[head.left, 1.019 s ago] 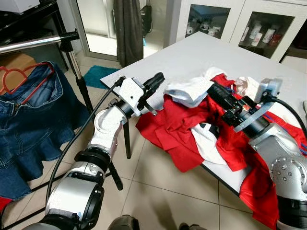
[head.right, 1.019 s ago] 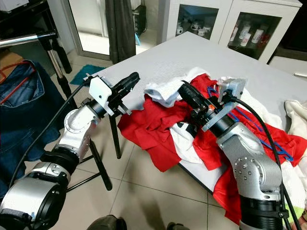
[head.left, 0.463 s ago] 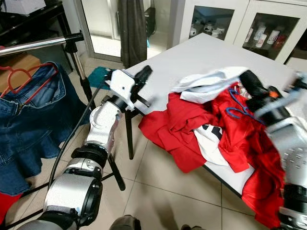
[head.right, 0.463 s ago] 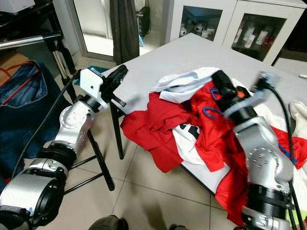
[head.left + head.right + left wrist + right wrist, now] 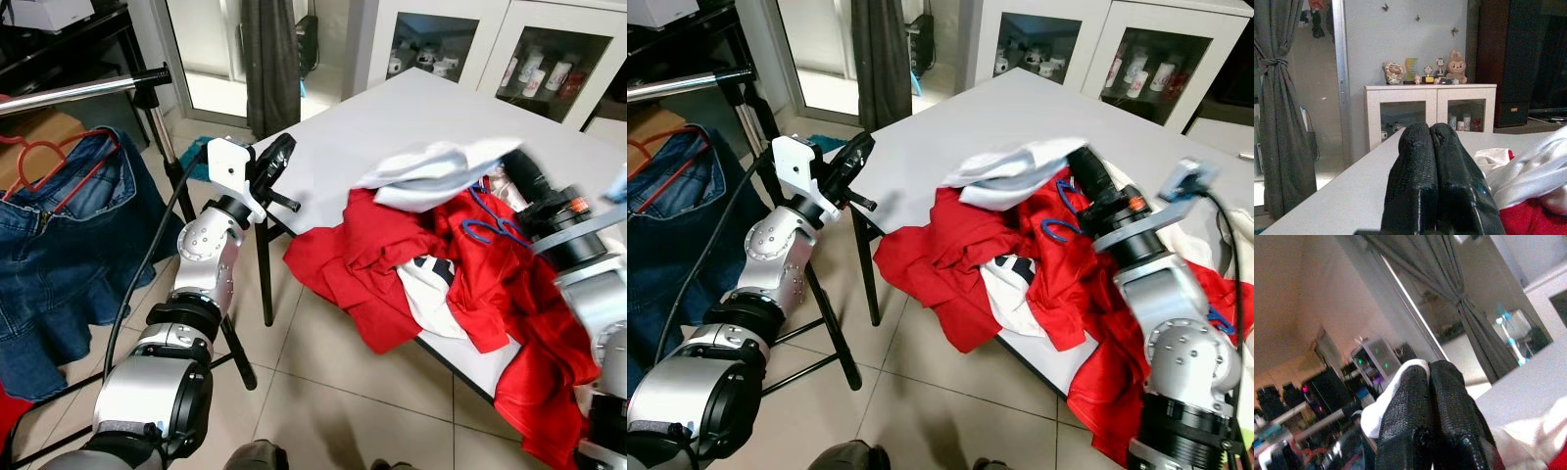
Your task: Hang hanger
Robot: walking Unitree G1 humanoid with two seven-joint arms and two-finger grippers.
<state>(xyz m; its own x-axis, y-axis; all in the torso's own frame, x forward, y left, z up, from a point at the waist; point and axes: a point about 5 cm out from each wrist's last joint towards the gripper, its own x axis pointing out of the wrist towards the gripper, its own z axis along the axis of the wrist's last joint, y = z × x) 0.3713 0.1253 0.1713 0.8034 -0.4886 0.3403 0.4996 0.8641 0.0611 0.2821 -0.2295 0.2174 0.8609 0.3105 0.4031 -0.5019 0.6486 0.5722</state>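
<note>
A blue wire hanger (image 5: 487, 227) lies among the red clothes (image 5: 353, 255) heaped on the near corner of the white table (image 5: 392, 117). My right gripper (image 5: 1080, 162) is above the heap, shut on a white garment (image 5: 431, 166) that it holds lifted; white cloth (image 5: 1376, 416) shows beside its fingers in the right wrist view. My left gripper (image 5: 281, 149) is shut and empty, hovering off the table's left corner, apart from the clothes. A metal clothes rail (image 5: 78, 88) runs at upper left.
A denim skirt (image 5: 59, 235) hangs on a red hanger (image 5: 29, 157) from the rail, whose black stand (image 5: 167, 176) rises by my left arm. A grey curtain (image 5: 269, 59) and a white glass-door cabinet (image 5: 470, 44) stand behind the table. Tiled floor lies below.
My right gripper has risen and drawn back to the right, lifting the white garment off the red heap. My left gripper has swung left, away from the clothes.
</note>
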